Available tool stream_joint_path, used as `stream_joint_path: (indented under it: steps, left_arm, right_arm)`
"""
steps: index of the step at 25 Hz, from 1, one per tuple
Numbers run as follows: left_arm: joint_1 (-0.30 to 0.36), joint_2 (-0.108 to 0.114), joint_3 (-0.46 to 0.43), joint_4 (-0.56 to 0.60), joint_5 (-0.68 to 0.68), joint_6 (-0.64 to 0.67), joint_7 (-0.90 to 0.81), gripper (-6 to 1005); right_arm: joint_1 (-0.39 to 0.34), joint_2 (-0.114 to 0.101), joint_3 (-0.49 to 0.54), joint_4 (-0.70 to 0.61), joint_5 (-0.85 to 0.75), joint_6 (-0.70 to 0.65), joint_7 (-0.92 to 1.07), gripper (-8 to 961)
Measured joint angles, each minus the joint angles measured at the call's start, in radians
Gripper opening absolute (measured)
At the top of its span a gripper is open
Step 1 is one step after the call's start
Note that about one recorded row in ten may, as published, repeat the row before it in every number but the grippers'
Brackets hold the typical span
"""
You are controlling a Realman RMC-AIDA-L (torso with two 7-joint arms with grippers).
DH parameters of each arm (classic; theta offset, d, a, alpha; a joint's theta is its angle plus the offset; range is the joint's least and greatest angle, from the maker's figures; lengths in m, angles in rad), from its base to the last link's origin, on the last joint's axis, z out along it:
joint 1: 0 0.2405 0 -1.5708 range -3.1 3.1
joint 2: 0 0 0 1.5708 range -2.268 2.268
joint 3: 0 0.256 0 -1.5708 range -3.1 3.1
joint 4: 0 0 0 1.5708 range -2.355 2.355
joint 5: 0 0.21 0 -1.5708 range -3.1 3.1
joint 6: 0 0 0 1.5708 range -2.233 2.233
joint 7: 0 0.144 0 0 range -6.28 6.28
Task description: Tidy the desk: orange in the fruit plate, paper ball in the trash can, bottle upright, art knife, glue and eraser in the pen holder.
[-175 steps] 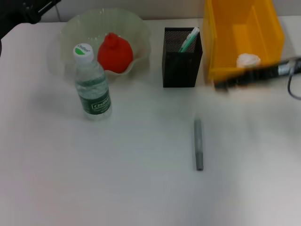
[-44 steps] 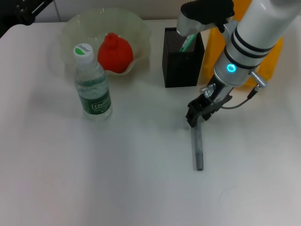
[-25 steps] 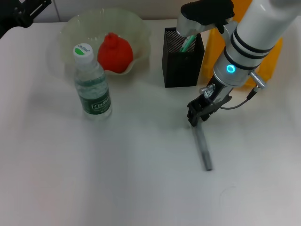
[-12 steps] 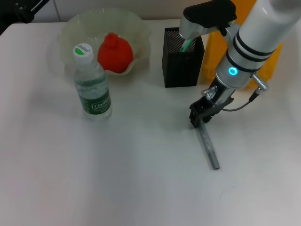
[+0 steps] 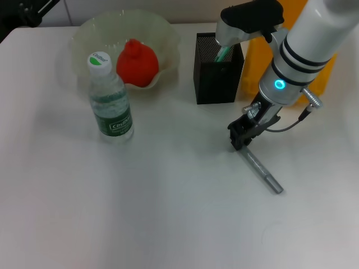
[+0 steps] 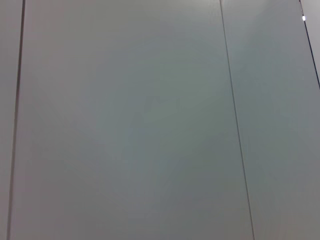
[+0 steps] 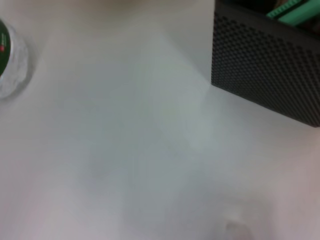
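Gripping one end of the slim grey art knife (image 5: 259, 167), my right gripper (image 5: 240, 138) sits low on the white desk (image 5: 168, 213), w/ the knife's other end angled away. Black mesh pen holder (image 5: 217, 68) stands just behind. Left gripper isn't visible.

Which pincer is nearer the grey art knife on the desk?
Right. The right pincer is at the art knife's far end. The left arm sits parked off the desk's far-left corner, its pincer not visible.
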Motion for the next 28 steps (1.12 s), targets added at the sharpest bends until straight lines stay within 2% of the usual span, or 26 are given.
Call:
stream_joint_path:
  steps: [10, 12, 14, 17, 18, 21, 25, 28]
  left_arm:
    - [0.001, 0.000, 0.000, -0.009, 0.000, 0.000, 0.000, 742]
    - [0.002, 0.002, -0.001, -0.012, 0.000, 0.003, 0.000, 742]
    - [0.004, 0.002, -0.002, -0.012, 0.000, 0.007, 0.000, 742]
    - [0.005, 0.002, -0.002, -0.011, -0.001, 0.009, 0.000, 742]
    - [0.005, 0.002, -0.002, -0.011, -0.003, 0.010, 0.000, 742]
    - [0.003, 0.003, -0.002, -0.010, -0.009, 0.011, 0.000, 742]
    - [0.002, 0.003, -0.002, -0.009, -0.013, 0.011, 0.004, 742]
    - [0.000, 0.004, -0.001, -0.010, -0.014, 0.009, 0.014, 742]
  right_arm:
    - [-0.043, -0.003, 0.011, -0.045, 0.005, -0.014, -0.002, 145]
    - [-0.100, -0.005, 0.025, -0.151, 0.008, -0.057, -0.003, 145]
    - [-0.123, -0.006, 0.039, -0.190, 0.010, -0.074, -0.003, 144]
    - [-0.205, -0.008, 0.122, -0.350, 0.012, -0.160, -0.014, 143]
    - [-0.205, -0.008, 0.122, -0.350, 0.012, -0.160, -0.014, 143]
    - [-0.253, -0.008, 0.213, -0.416, 0.042, -0.210, -0.057, 141]
    - [-0.339, -0.016, 0.367, -0.451, 0.229, -0.239, -0.213, 139]
    - [-0.434, -0.022, 0.485, -0.410, 0.540, -0.198, -0.481, 139]
